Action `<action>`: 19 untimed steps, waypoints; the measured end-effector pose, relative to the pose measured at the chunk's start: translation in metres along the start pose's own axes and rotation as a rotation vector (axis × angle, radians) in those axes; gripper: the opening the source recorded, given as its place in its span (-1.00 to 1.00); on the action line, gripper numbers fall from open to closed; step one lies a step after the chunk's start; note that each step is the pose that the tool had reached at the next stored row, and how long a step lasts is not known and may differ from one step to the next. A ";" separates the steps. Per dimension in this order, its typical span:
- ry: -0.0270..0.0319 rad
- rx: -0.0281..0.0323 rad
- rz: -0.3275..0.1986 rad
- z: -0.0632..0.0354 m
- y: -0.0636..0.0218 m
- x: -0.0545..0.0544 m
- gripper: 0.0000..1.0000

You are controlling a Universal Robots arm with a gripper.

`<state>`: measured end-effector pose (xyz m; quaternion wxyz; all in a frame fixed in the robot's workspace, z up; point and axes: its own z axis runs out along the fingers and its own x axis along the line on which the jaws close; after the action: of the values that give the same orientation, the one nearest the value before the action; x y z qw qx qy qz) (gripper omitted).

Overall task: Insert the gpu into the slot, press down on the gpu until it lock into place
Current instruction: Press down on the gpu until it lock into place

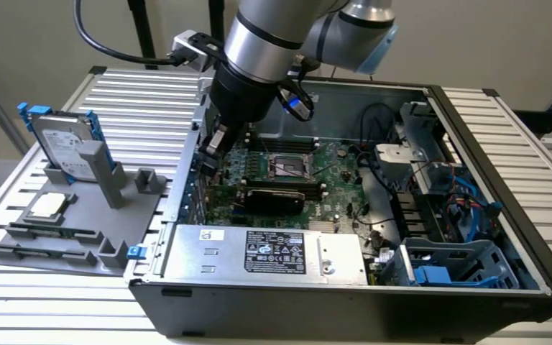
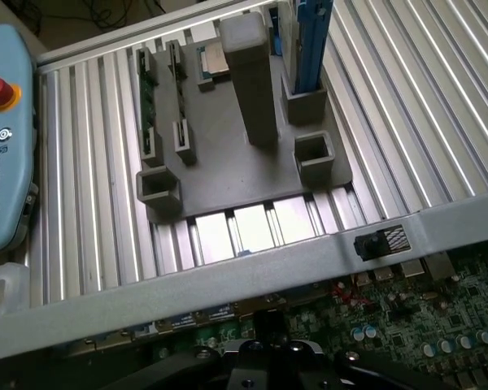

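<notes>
Printed in dark capitals on the pale blue teach pendant in the wrist view: "UNIVERSAL ROBOTS", beside a red stop button on a yellow ring. On the silver power-supply box in the exterior view, a black-and-white label with small print, too fine to read, plus a small white sticker near one corner.

Open computer case lying on its side on the ribbed aluminium table, holding the green motherboard, the square silver CPU socket, the power-supply box along the near wall, and a grey-blue drive cage with cables at the exterior view's right. Black gpu standing on edge on the motherboard, between CPU socket and power supply, apparently seated over the slot; blue strip itself not made out beneath it.

Gripper closed with nothing between its fingers, hanging over the case's edge at the exterior view's left, near the motherboard, apart from the gpu.

Grey parts holder on the table at the exterior view's left, carrying an upright hard drive in blue rails, a tall grey post, a square silver chip and two long narrow sticks in low brackets, possibly memory modules. Same holder seen in the wrist view beyond the case's grey rim.
</notes>
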<state>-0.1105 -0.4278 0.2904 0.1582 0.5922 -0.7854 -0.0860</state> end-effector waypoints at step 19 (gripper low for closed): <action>0.0059 0.0012 0.002 0.0029 0.0030 -0.001 -0.79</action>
<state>-0.1140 -0.4262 0.2886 0.1602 0.5916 -0.7857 -0.0836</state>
